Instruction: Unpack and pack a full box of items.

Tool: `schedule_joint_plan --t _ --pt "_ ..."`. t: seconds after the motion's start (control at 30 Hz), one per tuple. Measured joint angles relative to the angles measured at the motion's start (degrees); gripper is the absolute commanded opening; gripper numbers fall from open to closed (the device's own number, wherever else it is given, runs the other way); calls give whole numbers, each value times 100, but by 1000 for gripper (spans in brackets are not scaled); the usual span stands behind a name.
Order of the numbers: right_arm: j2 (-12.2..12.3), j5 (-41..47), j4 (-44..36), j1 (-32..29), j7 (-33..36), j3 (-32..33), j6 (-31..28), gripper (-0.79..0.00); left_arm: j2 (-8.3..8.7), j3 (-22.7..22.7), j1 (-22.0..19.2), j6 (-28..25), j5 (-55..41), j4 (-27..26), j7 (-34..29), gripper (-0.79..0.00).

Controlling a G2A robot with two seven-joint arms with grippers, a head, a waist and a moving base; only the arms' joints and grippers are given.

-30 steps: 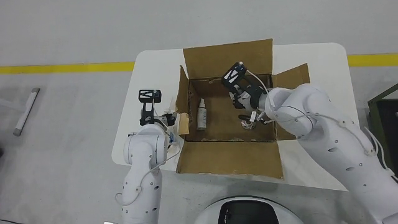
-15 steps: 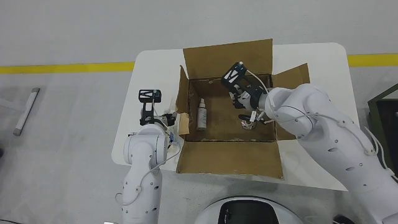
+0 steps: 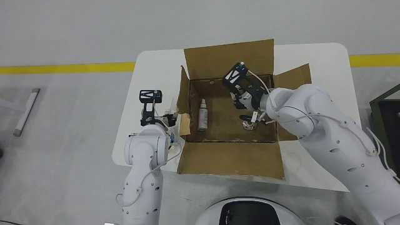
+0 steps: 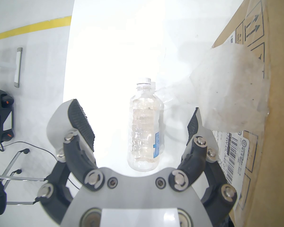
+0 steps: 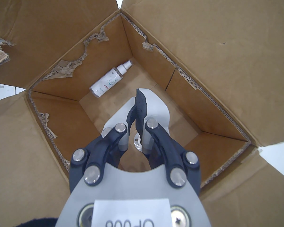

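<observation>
1. Right end effector (image 5: pixel 139 95): pads pressed together, held high at about the box's rim, well above its floor. A small shiny metal piece (image 5: pixel 137 143) sits directly under the fingers. I cannot tell whether it is pinched or merely lies beneath them.
2. The spray bottle (image 5: pixel 111 79) lies on its side on the box floor by the far wall, well apart from the right end effector.
3. Left end effector (image 4: pixel 135 106): wide open and holding nothing, over the counter (image 4: pixel 120 36) just outside the box wall.
4. A clear bottle (image 4: pixel 145 128) is on the counter ahead of the open fingers, untouched. Crumpled plastic film (image 4: pixel 227 90) clings to the box's outer wall beside one finger.
5. Judgement: this is the unpacking half, late on, with two items visible in the box. The step in hand looks like taking up the metal piece. The next move calls for a straight lift clear of the flaps, then a set-down on bare counter. The piece is small, so the grip may slip.
6. Against the earlier top views nothing differs: both arms sit in the same places, and the spray bottle is unmoved.
</observation>
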Motion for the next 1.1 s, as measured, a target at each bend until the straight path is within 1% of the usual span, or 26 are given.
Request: schedule_joint_plan --t 0.07,0.1,0.2,0.3,0.4,0.47,0.57,0.67,0.8,1.03,1.1 --pt "0 0 0 0 0 0 0 -785 0 0 0 0 0 0 0 0" --pt "0 0 0 0 0 0 0 0 0 0 0 0 0 0 0 0" --pt "0 25 -5 -48 -40 -25 -70 0 0 0 0 0 0 0 0 0" --pt "5 -7 -18 -32 171 -86 -223 0 0 0 0 0 0 0 0 0" --pt "-18 177 81 132 631 -179 -247 0 0 0 0 0 0 0 0 0" --pt "-51 419 299 326 1097 -300 -256 0 0 0 0 0 0 0 0 0" --pt "-128 834 805 704 1875 -565 -234 0 0 0 0 0 0 0 0 0" --pt "-235 1147 1354 1113 2447 -896 -212 0 0 0 0 0 0 0 0 0" --pt "-361 1175 1942 1484 2627 -1278 -124 0 0 0 0 0 0 0 0 0" --pt "-360 1173 1941 1479 2623 -1278 -124 0 0 0 0 0 0 0 0 0" --pt "-352 1057 1864 1446 2564 -1301 -103 0 0 0 0 0 0 0 0 0"
